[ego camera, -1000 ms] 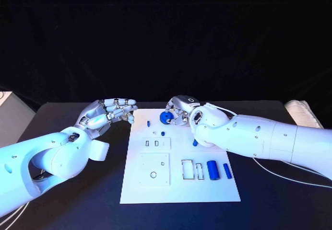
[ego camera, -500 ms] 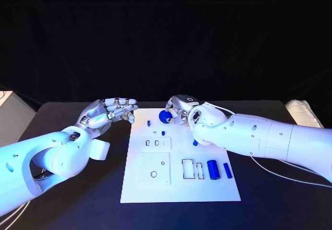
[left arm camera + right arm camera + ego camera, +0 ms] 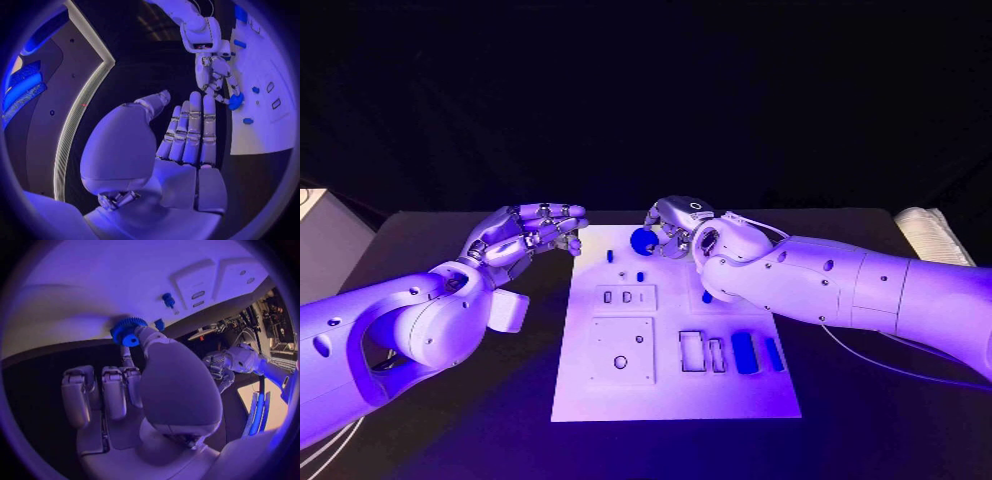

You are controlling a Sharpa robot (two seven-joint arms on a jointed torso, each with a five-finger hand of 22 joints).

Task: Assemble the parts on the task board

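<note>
Barely shifted since a second ago: right robot hand [image 3: 678, 226] still pinching blue gear [image 3: 645, 241] over task board [image 3: 733, 385], seating pending; left robot hand [image 3: 531, 232] idle, released.

You were working in a robotics lab or demo studio: a black table [image 3: 473, 420] stood before a black backdrop [image 3: 646, 100], with a white task board [image 3: 675, 390] laid out for testing (lit panel strips [image 3: 75, 125] edged the surrounding room).
</note>
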